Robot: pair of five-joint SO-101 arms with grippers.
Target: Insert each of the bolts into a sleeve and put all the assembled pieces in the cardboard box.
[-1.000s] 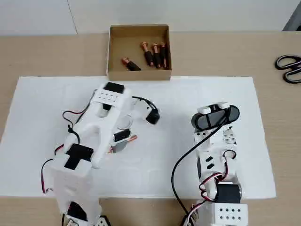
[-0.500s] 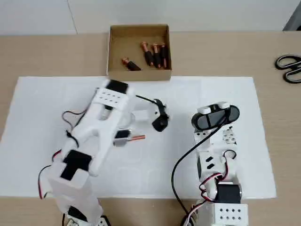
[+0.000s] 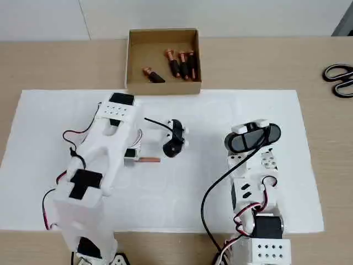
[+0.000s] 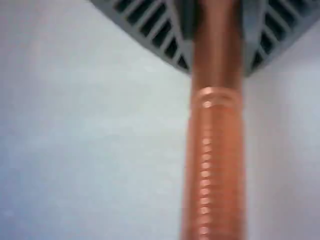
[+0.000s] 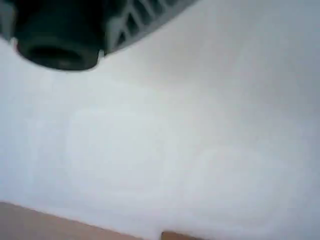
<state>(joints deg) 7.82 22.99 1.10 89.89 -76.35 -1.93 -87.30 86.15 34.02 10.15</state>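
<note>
1. Compared with a second ago, the left fingers (image 4: 172,37) are drawn back and turned, and the bolt (image 4: 215,150) clenched in them is now held level.
2. Insertion is judged pending: the sleeve (image 5: 56,47), grasped in the right fingers (image 5: 135,20), is kept well apart from the left fingers.
3. The bolt is seen as shiny copper, finely threaded below a smooth shank; the sleeve as a matte black, hollow tube.

The bolt (image 3: 149,160) projects from the left gripper (image 3: 132,155) toward the right arm, over the paper sheet (image 3: 49,121). Beyond this gripper lies the cardboard box (image 3: 128,61), with assembled pieces (image 3: 179,63) inside.
</note>
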